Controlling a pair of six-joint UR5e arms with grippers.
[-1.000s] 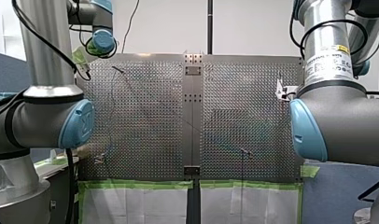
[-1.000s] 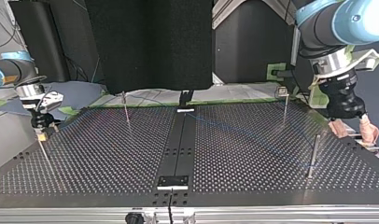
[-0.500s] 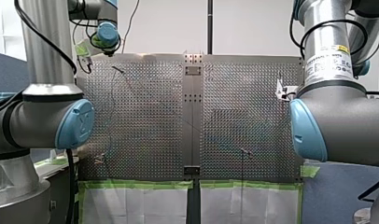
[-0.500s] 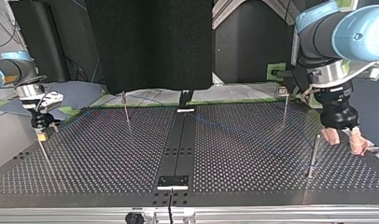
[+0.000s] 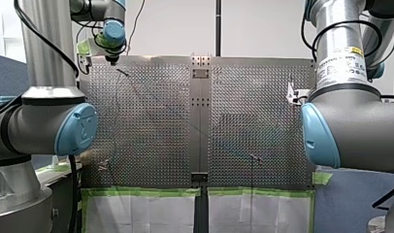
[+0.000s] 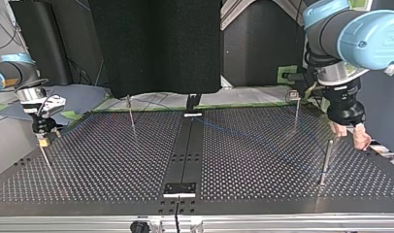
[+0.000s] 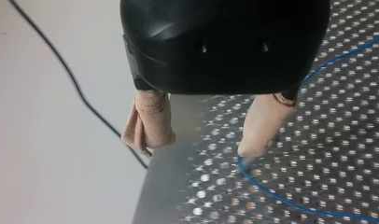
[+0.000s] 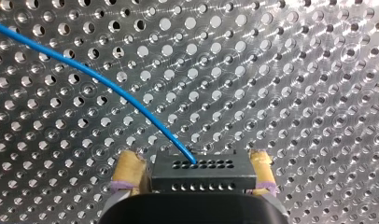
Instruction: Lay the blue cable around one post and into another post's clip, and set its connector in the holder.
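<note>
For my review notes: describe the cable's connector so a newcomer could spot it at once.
In the right wrist view, follow the blue cable across the perforated table to my right pincer. The connector is the black block between its yellow pads, where the cable ends.

You had the left hand [image 6: 351,138] over the worktop [image 6: 263,160] edge at the top view's right, just behind a post [image 6: 325,162]; the right hand [image 6: 42,140] sat far left, the connector [image 8: 200,173] in it.

A white wall [image 5: 263,24] backs the front view, a dark pole [image 5: 218,26] before it. The top view shows a black panel [image 6: 156,43].
</note>
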